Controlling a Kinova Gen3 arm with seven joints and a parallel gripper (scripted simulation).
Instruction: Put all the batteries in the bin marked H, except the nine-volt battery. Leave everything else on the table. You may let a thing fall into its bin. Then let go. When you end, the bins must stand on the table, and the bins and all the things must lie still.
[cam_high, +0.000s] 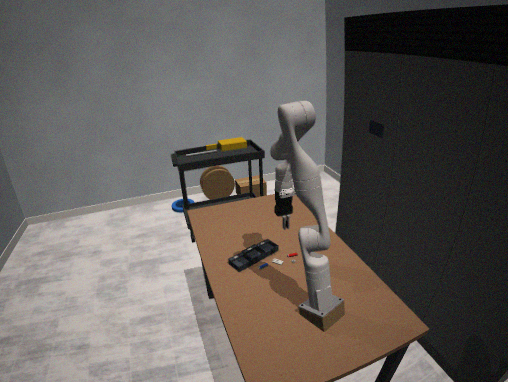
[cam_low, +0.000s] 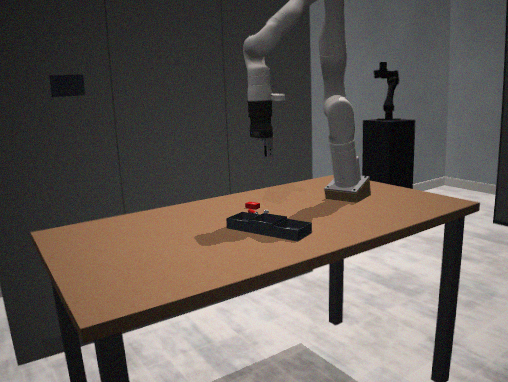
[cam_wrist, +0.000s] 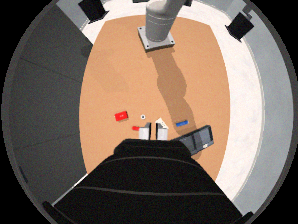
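Hanging high above the table (cam_high: 280, 320), gripper (cam_high: 285, 223) points straight down, fingers nearly together; nothing sits between them. Bins (cam_high: 253, 254) stand in a row on the table. Red item (cam_high: 292, 255), white item (cam_high: 277, 261), blue item (cam_high: 263, 266) lie just beside them.

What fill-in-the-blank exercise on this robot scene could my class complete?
1. The end effector hangs ___ the table, touching nothing.
2. The row of dark bins has ___ compartments.
3. The brightest small item beside the bins is coloured ___.

Missing words: above; three; red.
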